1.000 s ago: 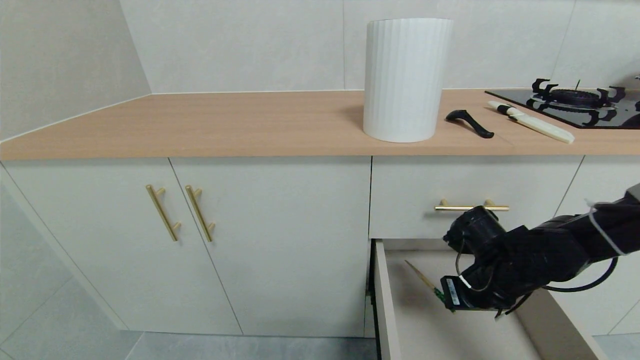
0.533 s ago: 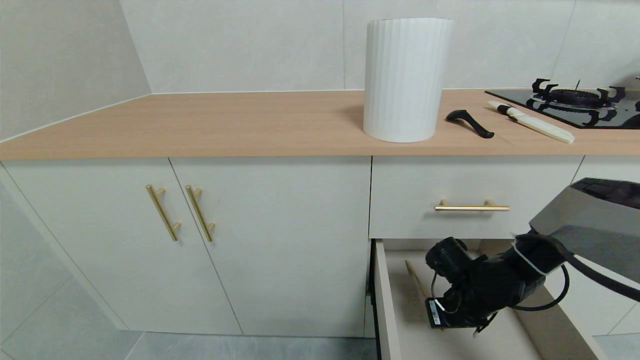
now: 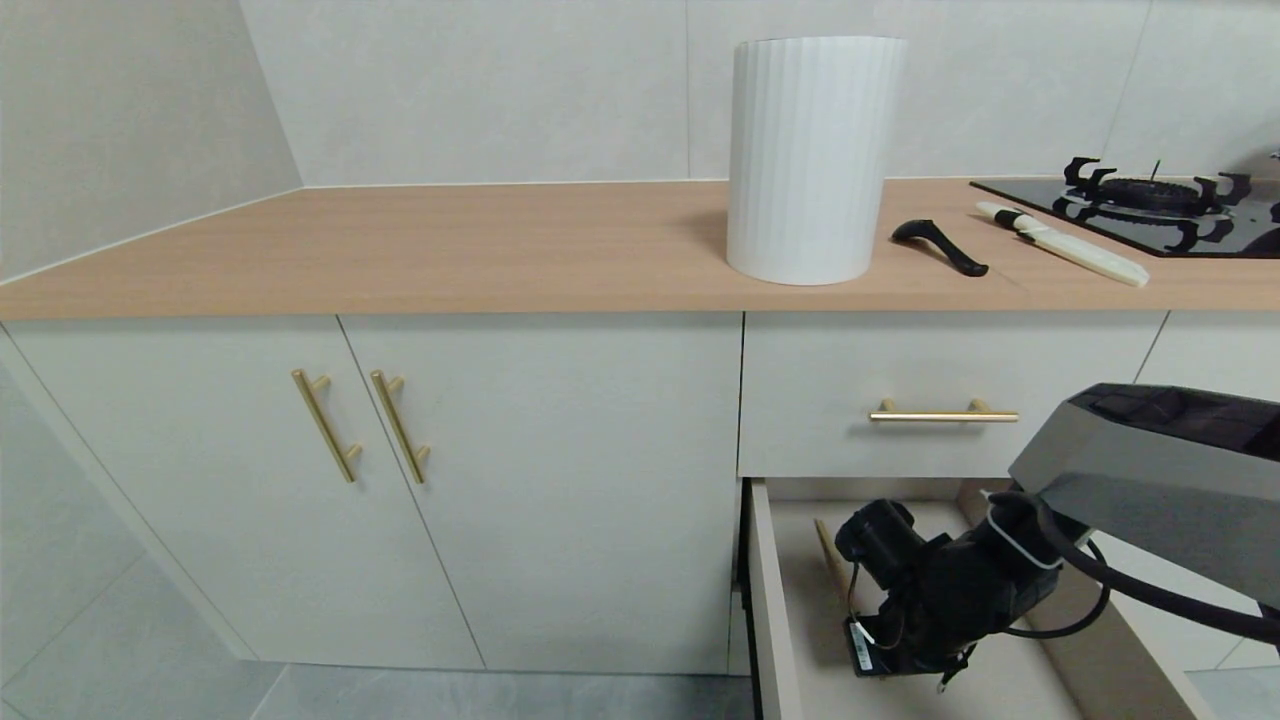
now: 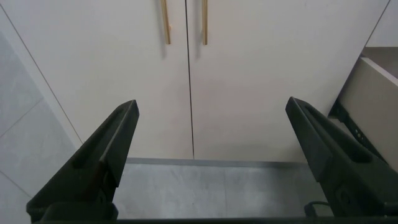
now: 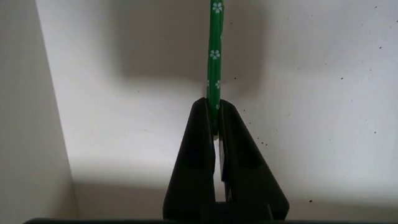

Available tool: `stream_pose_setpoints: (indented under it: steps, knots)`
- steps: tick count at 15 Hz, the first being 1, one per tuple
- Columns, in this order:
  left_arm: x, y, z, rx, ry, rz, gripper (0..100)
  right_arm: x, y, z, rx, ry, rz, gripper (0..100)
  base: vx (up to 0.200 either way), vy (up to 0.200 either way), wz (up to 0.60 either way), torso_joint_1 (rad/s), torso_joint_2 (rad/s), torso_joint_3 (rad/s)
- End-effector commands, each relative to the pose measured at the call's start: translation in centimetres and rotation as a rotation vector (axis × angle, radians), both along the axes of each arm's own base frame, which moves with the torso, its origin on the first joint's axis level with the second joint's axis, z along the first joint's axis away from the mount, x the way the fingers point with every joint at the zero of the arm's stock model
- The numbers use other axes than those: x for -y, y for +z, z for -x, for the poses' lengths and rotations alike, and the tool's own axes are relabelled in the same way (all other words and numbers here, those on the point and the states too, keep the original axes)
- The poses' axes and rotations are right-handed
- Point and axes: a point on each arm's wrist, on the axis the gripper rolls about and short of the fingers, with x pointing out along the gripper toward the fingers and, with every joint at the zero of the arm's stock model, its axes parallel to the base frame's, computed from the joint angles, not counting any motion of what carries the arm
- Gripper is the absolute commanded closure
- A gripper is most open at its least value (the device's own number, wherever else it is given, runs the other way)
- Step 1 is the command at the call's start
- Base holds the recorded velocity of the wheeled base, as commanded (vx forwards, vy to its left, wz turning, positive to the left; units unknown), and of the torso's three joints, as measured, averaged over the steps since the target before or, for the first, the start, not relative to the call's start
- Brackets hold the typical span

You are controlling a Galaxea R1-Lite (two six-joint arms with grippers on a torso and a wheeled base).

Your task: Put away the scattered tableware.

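Lower now, the right gripper, jaws pinching the chopstick, sits in the drawer.

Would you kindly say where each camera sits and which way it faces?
Head: on head, facing forward-down at countertop and open drawer; right arm shows.
Left wrist: on its arm, facing cabinet doors; open left claw shows.
Right wrist: on its arm, facing drawer floor; right claw grips chopstick.
Shared: head and right wrist show drawer, chopstick.
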Motion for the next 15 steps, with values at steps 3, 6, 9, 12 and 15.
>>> stream_pose_setpoints:
  steps: [3,6,9,12,15]
  knots:
    - [0.0,0.0,0.0,0.0,0.001,0.0,0,0.0,0.1,0.0,0.003,0.001,-0.002,0,0.0,0.0,0.0,0.0,0.0,0.0]
    - [0.0,0.0,0.0,0.0,0.001,0.0,0,0.0,0.3,0.1,0.006,0.0,-0.002,0,0.0,0.0,0.0,0.0,0.0,0.0]
    - [0.0,0.0,0.0,0.0,0.001,0.001,0,0.4,2.8,0.8,0.038,0.006,-0.026,0,0.0,0.0,0.0,0.0,0.0,0.0]
    - [0.0,0.0,0.0,0.0,0.001,0.001,0,1.7,10.6,3.2,0.156,0.043,-0.092,0,0.0,0.0,0.0,0.0,0.0,0.0]
    - [0.0,0.0,0.0,0.0,0.001,0.0,0,3.6,16.8,5.7,0.291,0.041,-0.151,0,0.0,0.0,0.0,0.0,0.0,0.0]
